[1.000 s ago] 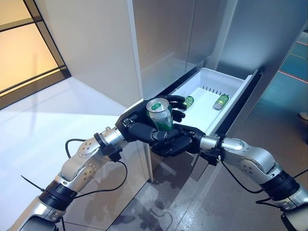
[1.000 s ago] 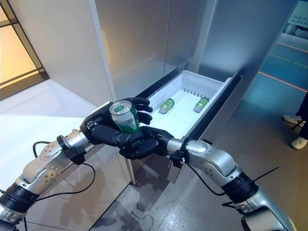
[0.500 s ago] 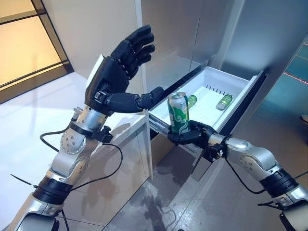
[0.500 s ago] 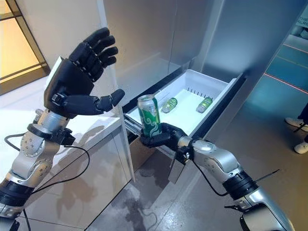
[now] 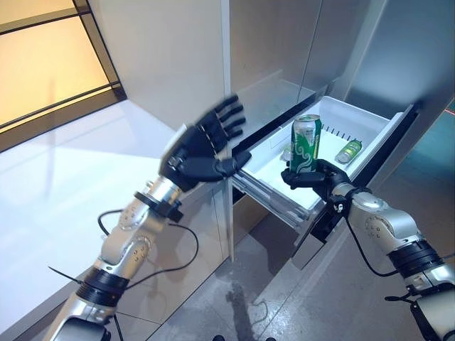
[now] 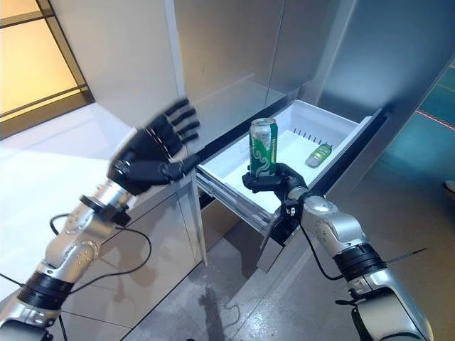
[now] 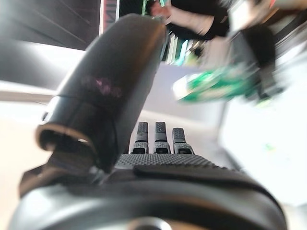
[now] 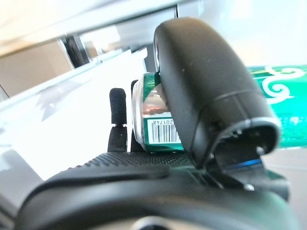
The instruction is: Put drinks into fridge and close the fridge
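My right hand (image 5: 311, 177) is shut on an upright green can (image 5: 306, 143) by its lower part and holds it over the near part of the open white fridge drawer (image 5: 266, 165). The can shows in the right wrist view (image 8: 158, 129) under my thumb (image 8: 206, 86). Other green cans (image 5: 349, 150) lie at the drawer's far end. My left hand (image 5: 201, 147) is open and empty, raised left of the drawer, fingers spread. It also shows in the left wrist view (image 7: 144, 177).
The silver fridge body (image 5: 270, 50) rises behind the drawer. A white counter (image 5: 85, 170) lies to the left under my left arm. The drawer's silver front panel (image 5: 370, 167) stands out over the grey floor (image 5: 284, 305).
My right hand has carried the can right and farther over the drawer. My left hand has risen a little and opened. The camera has shifted.
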